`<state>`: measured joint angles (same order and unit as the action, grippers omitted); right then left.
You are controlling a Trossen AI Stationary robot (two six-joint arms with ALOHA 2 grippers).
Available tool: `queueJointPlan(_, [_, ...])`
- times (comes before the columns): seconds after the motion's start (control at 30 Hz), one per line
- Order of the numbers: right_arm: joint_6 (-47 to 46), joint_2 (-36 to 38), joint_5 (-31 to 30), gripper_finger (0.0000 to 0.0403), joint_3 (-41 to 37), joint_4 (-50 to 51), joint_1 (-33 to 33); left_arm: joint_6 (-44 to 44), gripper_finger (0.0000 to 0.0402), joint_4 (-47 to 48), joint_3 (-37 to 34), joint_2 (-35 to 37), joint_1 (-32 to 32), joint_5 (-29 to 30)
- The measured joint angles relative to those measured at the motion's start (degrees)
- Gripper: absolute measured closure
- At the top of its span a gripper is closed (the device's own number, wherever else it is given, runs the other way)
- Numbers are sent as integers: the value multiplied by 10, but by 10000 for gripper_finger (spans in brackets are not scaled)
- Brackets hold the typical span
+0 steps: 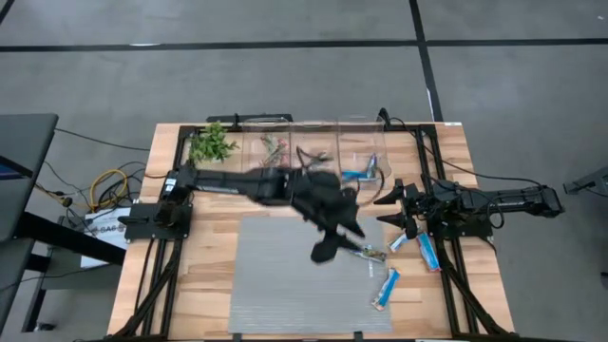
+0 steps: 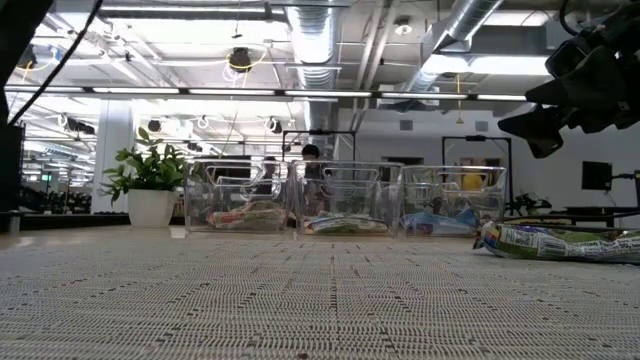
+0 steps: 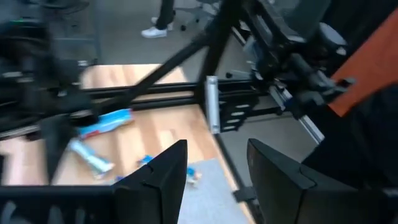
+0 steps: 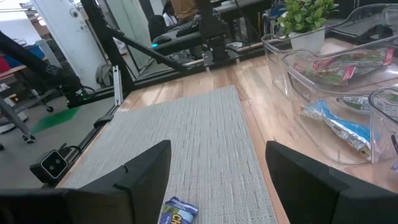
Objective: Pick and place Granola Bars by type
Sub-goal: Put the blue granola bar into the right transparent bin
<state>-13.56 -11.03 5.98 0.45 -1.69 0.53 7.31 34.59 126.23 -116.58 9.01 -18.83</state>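
Loose Granola Bars lie flat near the table's right edge: a silvery-green one (image 1: 372,253) (image 2: 560,242) on the grey mat (image 1: 285,285), and blue-and-white ones (image 1: 385,288) (image 1: 427,252) beside it. More bars lie in three clear bins (image 1: 309,147) at the far edge, blue ones in the right bin (image 4: 339,127). My left gripper (image 1: 325,253) (image 3: 217,155) hangs open above the mat, left of the silvery-green bar, with nothing between its fingers. My right gripper (image 1: 388,206) (image 4: 217,155) waits open at the table's right side.
A potted green plant (image 1: 211,144) stands left of the bins at the far left. Black frame rails (image 1: 432,171) run along both table sides. The mat's left and near parts lie bare. The room shows beyond the table.
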Motion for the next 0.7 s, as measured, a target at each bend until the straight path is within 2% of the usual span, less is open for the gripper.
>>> queueJointPlan(0.27, [0,0,0,148,0,0,0,54,243,-12,-1,0,46,52])
queueJointPlan(0.37, [0,0,0,148,0,0,0,69,243,-53,-42,1,48,67])
queueJointPlan(0.53, [0,0,0,148,0,0,0,97,243,-217,-197,9,38,40])
queueJointPlan(0.7, [0,0,0,148,0,0,0,133,243,-334,-439,88,20,61])
